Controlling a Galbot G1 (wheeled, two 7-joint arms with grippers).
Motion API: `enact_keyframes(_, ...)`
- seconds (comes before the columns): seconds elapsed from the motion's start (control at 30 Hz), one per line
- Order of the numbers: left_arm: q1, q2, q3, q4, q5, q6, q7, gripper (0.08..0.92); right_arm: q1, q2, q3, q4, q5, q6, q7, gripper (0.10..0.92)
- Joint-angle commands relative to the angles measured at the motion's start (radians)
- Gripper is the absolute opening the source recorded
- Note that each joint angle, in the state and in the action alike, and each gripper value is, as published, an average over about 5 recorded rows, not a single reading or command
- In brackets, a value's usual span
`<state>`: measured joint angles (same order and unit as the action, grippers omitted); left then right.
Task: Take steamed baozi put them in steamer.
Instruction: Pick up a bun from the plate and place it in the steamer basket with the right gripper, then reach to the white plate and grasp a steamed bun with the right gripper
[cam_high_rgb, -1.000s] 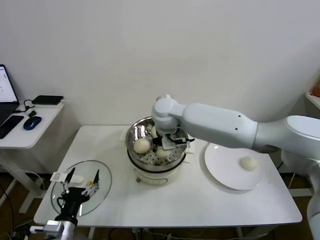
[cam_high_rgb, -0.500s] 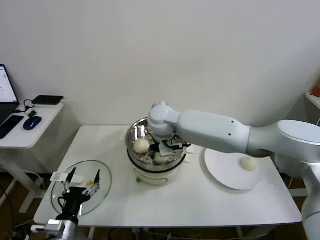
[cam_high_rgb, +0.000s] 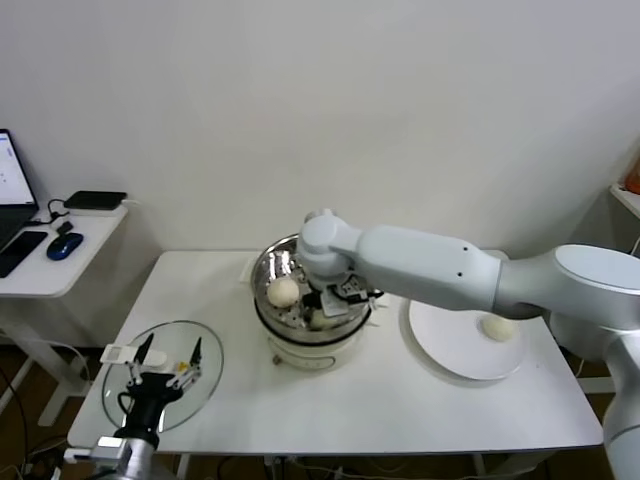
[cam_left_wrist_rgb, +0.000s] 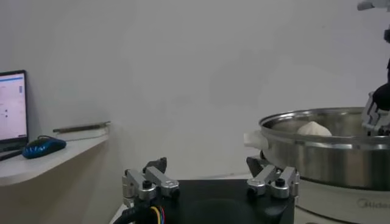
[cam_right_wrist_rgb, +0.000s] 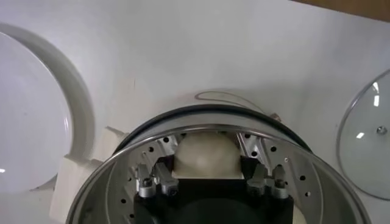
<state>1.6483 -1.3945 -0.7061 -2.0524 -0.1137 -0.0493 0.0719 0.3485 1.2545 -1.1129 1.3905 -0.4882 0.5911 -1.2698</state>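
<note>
Compared with a second ago my right arm has swung a bit lower and further left over the steamer (cam_high_rgb: 305, 315), and the bun that was showing near its front wall is now mostly hidden under my wrist. Everything sits on a white table (cam_high_rgb: 330, 400) against a plain white wall, with a little side desk (cam_high_rgb: 60, 255) off to the left holding a laptop and a mouse. My right gripper (cam_right_wrist_rgb: 207, 176) is down inside the steamer with its fingers on either side of a bun (cam_right_wrist_rgb: 207, 155); they look partly spread, but I can't tell if they're squeezing it or letting go. Another bun (cam_high_rgb: 284, 291) sits at the steamer's left side, and one more (cam_high_rgb: 497, 326) is on the white plate (cam_high_rgb: 450, 350) to the right. My left gripper (cam_left_wrist_rgb: 210, 176) hangs spread apart and empty above the glass lid (cam_high_rgb: 165, 370) at the near left.
</note>
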Motion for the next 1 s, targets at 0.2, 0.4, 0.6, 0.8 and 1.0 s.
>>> enact_keyframes(0.2, 0.003, -0.001, -0.003, -0.004, 0.0, 0.0, -0.001, 0.823, -0.004, 0.004, 0.012, -0.004, -0.015, 0.02, 0.014, 0.811)
enact_keyframes(0.4, 0.003, -0.001, -0.002, -0.004, -0.001, 0.0, -0.002, 0.823, 0.019, 0.0, 0.025, -0.008, -0.01, 0.041, 0.013, 0.822)
enact_keyframes(0.6, -0.001, -0.001, 0.0, -0.006, -0.002, 0.003, -0.002, 0.823, 0.061, -0.019, 0.034, -0.001, 0.014, 0.067, 0.006, 0.823)
enact_keyframes(0.8, -0.002, -0.004, 0.0, -0.007, -0.004, 0.002, -0.003, 0.823, 0.125, -0.074, 0.044, 0.019, 0.06, 0.075, 0.004, 0.823)
enact_keyframes(1.0, -0.002, 0.0, 0.002, -0.009, -0.01, 0.001, -0.004, 0.823, 0.247, -0.2, 0.017, 0.001, 0.257, -0.063, 0.008, 0.823)
